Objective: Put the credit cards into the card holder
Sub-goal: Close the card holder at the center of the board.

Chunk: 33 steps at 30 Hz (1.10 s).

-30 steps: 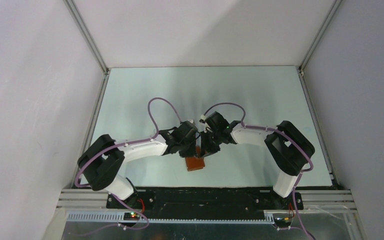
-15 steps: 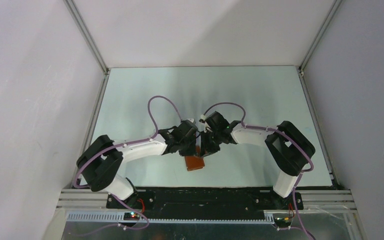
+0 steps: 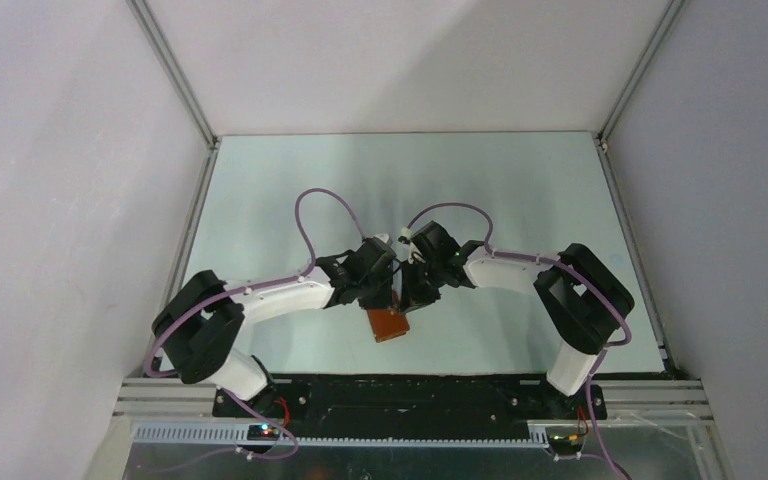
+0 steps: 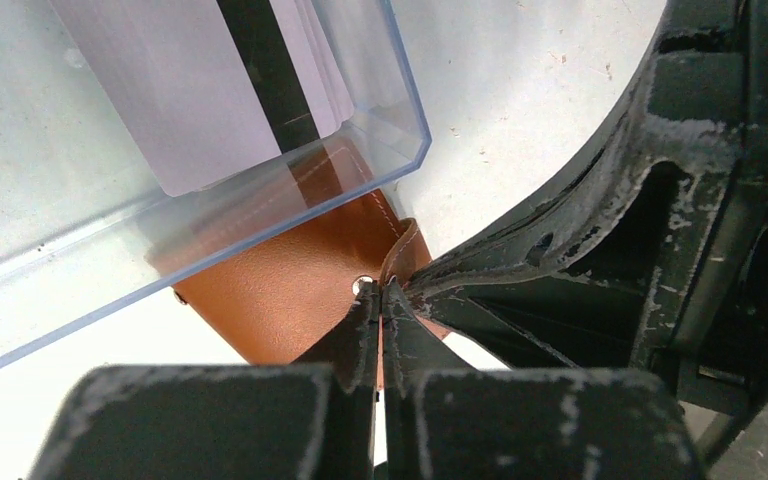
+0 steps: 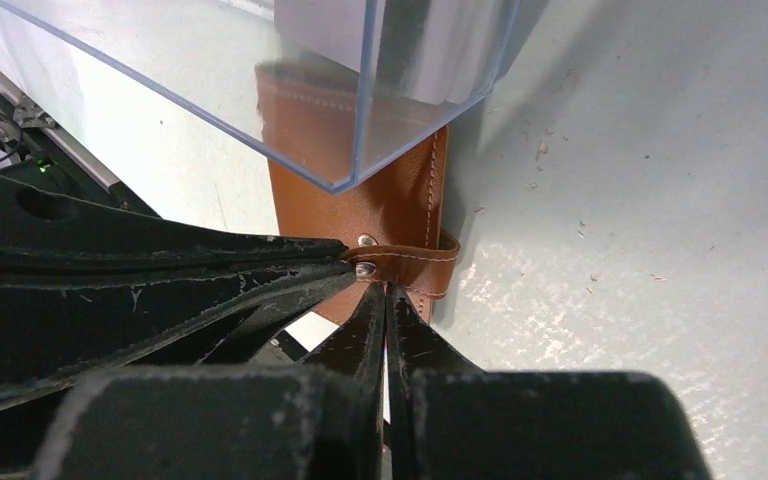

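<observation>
**Top view.** The two arms meet over the pale green table. The left gripper and right gripper stand tip to tip just above the small tan-brown leather card holder, which lies near the table's front edge, between the bases.

**Left wrist view.** The left fingers are pressed together on the card holder's snap tab. The right gripper's tips come in from the right and touch the same tab. A clear rectangular plastic box overlaps the card holder's far end. It holds the pale credit cards with a dark stripe — stacked, none in the holder.

**Right wrist view.** The right fingers are shut tight on the tab's lower edge, and the left tips pinch it at the metal snap — both grip the one strap.
</observation>
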Available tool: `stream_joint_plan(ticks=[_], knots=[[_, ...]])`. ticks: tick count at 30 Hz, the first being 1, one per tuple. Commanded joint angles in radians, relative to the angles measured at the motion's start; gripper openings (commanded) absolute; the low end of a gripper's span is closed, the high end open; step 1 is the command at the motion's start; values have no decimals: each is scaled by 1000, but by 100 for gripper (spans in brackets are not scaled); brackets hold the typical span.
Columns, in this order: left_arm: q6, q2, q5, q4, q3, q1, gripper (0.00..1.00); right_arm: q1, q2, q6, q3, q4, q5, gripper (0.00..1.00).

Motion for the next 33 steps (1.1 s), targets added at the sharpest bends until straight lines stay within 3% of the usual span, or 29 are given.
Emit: stream_joint_plan(ticks=[1,33], knots=[[7,9,-25,8,6,8,0,2,-27,-5,32,21,17,0],[11,47,-18,-49,31,6,0,3,13,19,31,67,-9,0]])
